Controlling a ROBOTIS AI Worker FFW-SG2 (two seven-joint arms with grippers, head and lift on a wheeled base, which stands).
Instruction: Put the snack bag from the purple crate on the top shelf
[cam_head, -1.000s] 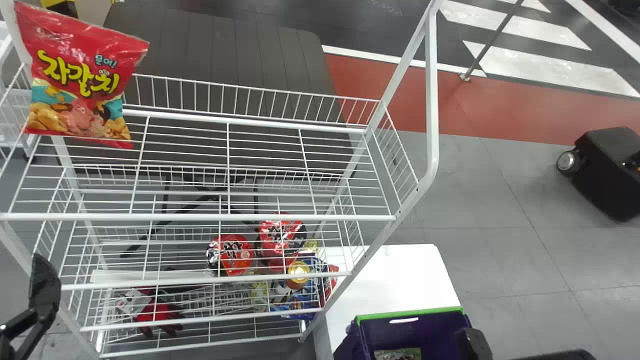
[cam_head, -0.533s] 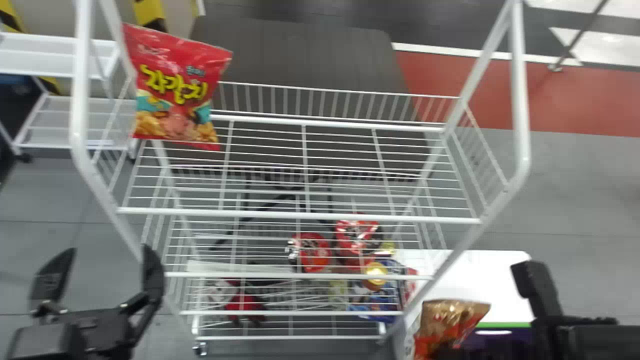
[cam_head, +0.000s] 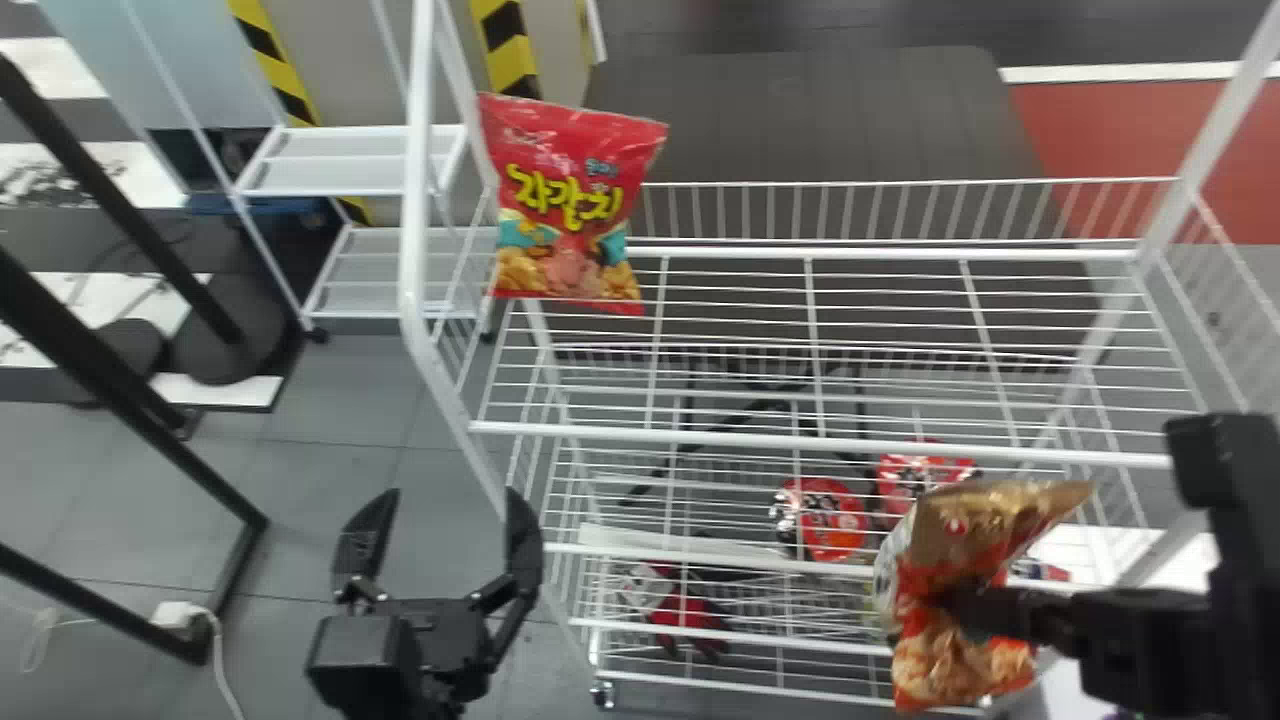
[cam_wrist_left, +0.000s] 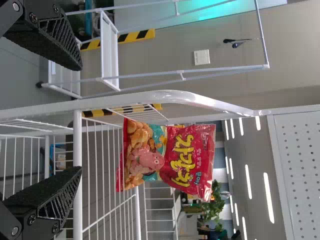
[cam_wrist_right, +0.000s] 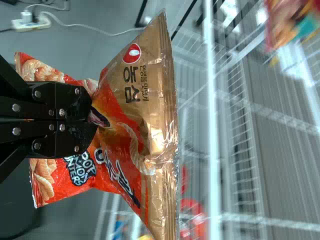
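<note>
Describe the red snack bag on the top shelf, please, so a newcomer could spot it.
In the head view, find the white wire rack. A red bag stands at the left end of its top shelf. Unlike the gold-and-orange bag in the right claw, it has yellow lettering and a pink cartoon figure.

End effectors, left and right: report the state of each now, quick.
Left end effector: open, holding nothing.
Right end effector: closed, pinching the shiny gold-and-red snack bag.
</note>
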